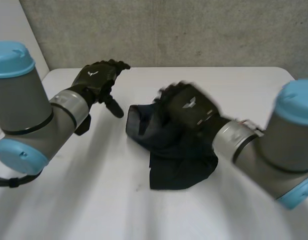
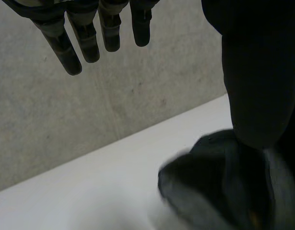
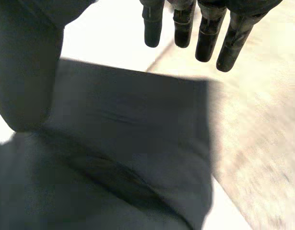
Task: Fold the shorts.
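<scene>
Clock reference: dial laid flat on the table as seen in the head view, 12 o'clock toward the wall.
Left arm (image 1: 23,110): comes in from 8 o'clock, with its forearm angled toward 1 o'clock.
Left hand (image 1: 98,77): raised above bare table at about 10 o'clock from the shorts, clear of the cloth.
Left hand state: the fingers (image 2: 70,52) are straight and spread in the left wrist view, well apart from the thumb. Nothing is held.
Table (image 1: 93,200): white surface. The only item lying on it is the garment.
Shorts (image 1: 179,170): dark cloth, bunched rather than flat, near the table's middle and slightly toward 3 o'clock. A raised, rounded fold stands at the 10 o'clock end, and a flatter panel spreads toward 6 o'clock.
Right hand (image 1: 189,105): palm down over the 12 o'clock part of the shorts. Whether the palm touches the cloth cannot be told.
Right hand state: the fingers (image 3: 229,43) are straight and parted from the thumb (image 3: 27,72) in the right wrist view. No cloth is pinched between them. The shorts lie under the palm, with one straight edge just short of the fingertips.
Right arm (image 1: 274,145): comes in from 4 o'clock, with its forearm pointing toward 10 o'clock.
Wall (image 1: 169,30): grey concrete, along the 12 o'clock edge of the table.
</scene>
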### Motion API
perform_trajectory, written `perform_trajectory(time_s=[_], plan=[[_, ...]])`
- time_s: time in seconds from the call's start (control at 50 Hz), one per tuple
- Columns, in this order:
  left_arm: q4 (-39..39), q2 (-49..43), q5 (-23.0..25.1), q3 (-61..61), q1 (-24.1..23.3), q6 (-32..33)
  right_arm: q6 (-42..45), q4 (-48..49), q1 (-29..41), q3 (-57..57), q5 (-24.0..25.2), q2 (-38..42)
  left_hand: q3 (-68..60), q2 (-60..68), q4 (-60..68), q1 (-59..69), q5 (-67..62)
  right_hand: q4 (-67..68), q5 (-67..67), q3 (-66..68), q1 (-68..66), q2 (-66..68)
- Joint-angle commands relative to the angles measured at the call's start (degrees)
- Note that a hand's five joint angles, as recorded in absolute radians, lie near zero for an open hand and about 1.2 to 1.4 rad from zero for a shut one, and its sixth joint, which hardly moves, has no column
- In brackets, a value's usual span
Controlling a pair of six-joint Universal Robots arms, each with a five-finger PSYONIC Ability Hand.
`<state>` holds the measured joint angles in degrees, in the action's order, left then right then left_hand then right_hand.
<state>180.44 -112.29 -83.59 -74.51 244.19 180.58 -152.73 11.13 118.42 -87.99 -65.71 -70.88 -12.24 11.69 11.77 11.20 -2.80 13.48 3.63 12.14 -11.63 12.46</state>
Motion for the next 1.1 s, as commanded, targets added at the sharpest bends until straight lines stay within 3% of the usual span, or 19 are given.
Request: perform_trajectory(time_s=[0.02,0.14,0.32,0.46,0.66,0.88,1.1], plan=[[-0.1,-4.4,-0.5,7.8,-7.0,-0.2,-22.2,-1.1,-10.0,-0.6,0.1,-5.8,1.7,-1.1,-1.2,-0.6,2.3,-3.5,-3.6,-2.1,1.6,-2.5],[-0.2,-6.2,-1.1,11.0,-9.9,-0.1,-22.9,-3.6,-14.3,-1.3,0.1,-8.0,1.7,-1.1,-1.2,-0.6,2.3,-3.5,-3.6,-2.1,1.6,-2.5],[-1.2,-11.5,-1.7,17.8,-13.4,-0.1,-23.1,-8.8,-14.7,3.1,-0.1,-7.3,1.0,-0.5,-0.6,0.0,1.6,-3.5,-3.6,-2.1,1.6,-2.5],[-7.8,-21.5,-3.2,27.1,-14.8,-0.1,-23.1,-16.6,-13.8,12.6,-0.7,3.9,1.2,-0.6,-0.7,-0.1,1.7,-3.5,-3.6,-2.1,1.6,-2.5],[-18.5,-33.6,-11.2,38.6,-14.0,0.6,-22.3,-23.2,-8.6,24.4,-3.1,16.2,1.0,-0.5,-0.6,0.0,1.6,-3.5,-3.6,-2.1,1.6,-2.5],[-19.3,-34.8,-13.5,38.7,-10.6,6.9,-14.2,-23.5,-3.6,30.3,-4.1,25.2,0.8,-0.3,-0.4,0.2,1.4,-3.5,-3.6,-2.1,1.6,-2.5],[-19.3,-37.1,-14.9,38.5,-8.3,15.1,-3.8,-24.4,-3.2,31.4,-8.9,29.4,1.7,-1.1,-1.2,-0.6,2.2,-3.5,-3.6,-2.1,1.6,-2.5]])
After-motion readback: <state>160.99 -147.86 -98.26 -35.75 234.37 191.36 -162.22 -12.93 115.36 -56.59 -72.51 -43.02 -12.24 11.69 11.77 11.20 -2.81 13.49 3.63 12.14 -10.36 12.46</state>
